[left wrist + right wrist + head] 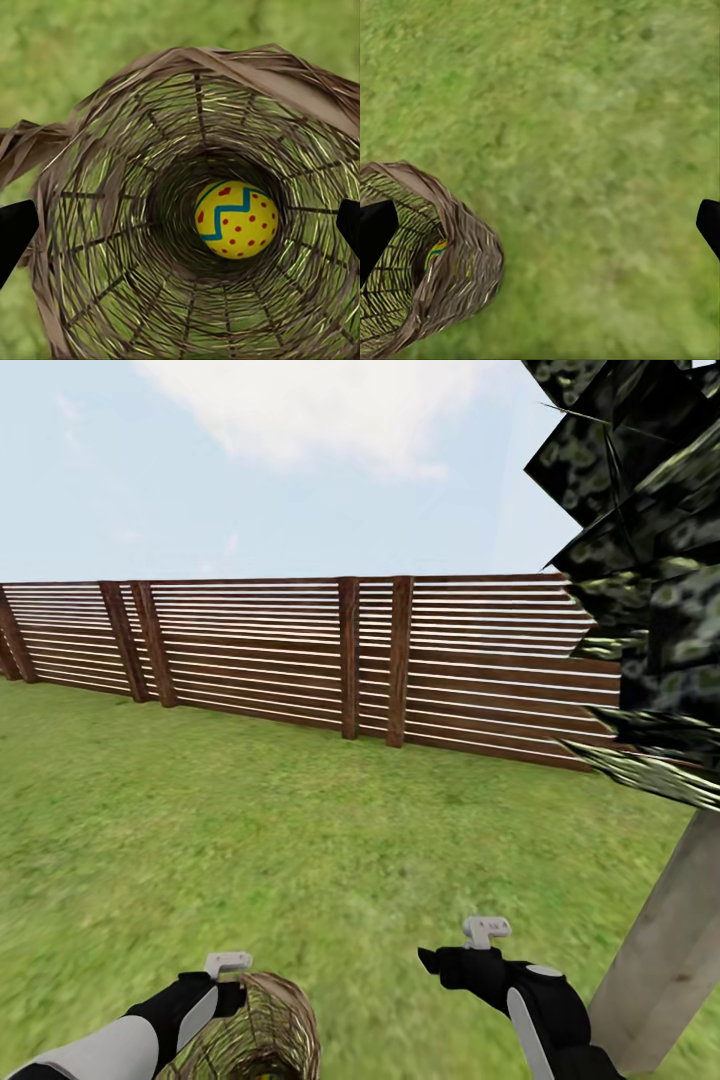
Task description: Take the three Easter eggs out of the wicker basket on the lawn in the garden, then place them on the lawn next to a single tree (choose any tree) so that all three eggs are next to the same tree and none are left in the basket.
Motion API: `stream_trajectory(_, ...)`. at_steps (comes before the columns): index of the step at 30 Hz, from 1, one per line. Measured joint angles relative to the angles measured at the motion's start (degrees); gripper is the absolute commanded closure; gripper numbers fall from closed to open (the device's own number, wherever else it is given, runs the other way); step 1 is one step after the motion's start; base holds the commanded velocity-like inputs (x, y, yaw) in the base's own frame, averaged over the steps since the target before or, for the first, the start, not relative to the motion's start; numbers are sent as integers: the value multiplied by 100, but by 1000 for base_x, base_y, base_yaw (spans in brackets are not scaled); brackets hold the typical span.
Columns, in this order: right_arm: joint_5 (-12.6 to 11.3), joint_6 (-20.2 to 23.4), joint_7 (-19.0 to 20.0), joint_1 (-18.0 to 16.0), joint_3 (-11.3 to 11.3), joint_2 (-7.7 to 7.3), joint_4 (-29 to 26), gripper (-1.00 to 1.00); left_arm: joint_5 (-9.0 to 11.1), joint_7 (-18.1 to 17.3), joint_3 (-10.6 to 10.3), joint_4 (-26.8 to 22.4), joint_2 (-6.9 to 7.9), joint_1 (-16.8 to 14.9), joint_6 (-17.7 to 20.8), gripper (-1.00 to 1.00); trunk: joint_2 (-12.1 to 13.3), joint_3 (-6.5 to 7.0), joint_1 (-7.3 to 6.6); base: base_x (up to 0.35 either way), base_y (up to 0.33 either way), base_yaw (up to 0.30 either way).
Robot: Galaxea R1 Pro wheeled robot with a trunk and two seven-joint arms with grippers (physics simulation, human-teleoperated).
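Low in the head view, the left gripper [228,964] sits at the rim of the wicker basket [262,1030] on the lawn [250,830], while the right gripper [487,932] hangs over bare grass between basket and tree [660,960], so the left arm is the nearer one. Through the left wrist view, an egg [236,219] with blue zigzags and red dots lies at the basket's bottom, straight ahead between the wide-spread, empty fingertips [15,232]. Across the right wrist view, that gripper's fingertips [376,229] also stand wide apart holding nothing, the basket [450,255] off to one side.
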Motion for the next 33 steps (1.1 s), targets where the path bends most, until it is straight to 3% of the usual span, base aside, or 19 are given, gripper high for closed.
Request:
stream_trajectory(29, -3, -9, 2, 3, 11, 5, 106, -100, 0, 0, 0, 0, 0, 8, -16, -100, -1163, -521, 637, 0, 0, 0)
stream_trajectory(33, -83, 21, 50, -126, 67, 9, -23, -100, 1, -87, 11, -130, 26, -123, 113, -100, -1163, -520, 637, 0, 0, 0)
